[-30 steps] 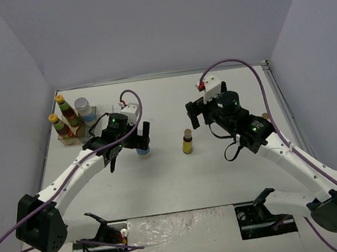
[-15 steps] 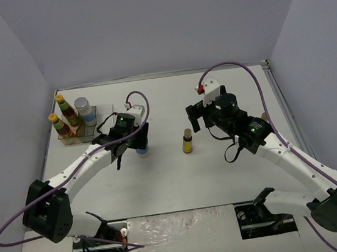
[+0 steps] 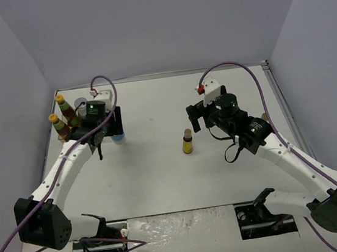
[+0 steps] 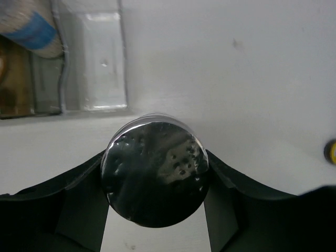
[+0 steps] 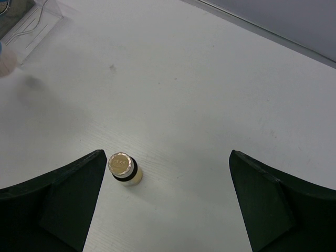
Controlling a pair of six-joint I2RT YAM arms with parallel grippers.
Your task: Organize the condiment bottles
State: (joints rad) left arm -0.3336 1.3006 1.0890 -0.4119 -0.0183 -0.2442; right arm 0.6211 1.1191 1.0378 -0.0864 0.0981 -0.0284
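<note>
L pincer (image 4: pixel 156 164) clamped on silver-lidded jar (image 4: pixel 155 181), just beside clear rack (image 4: pixel 102 63), far-left of bench (image 3: pixel 162 176). R pincer (image 5: pixel 166 176) jaws wide apart, over tiny yellow-labelled bottle (image 5: pixel 124 169), mid-bench.

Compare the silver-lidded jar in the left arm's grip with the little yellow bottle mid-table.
The jar is wide, with a broad silver lid; the yellow bottle is slim, with a small cap. The jar is clamped between the left fingers near the rack; the yellow bottle stands free. Both are upright.
</note>
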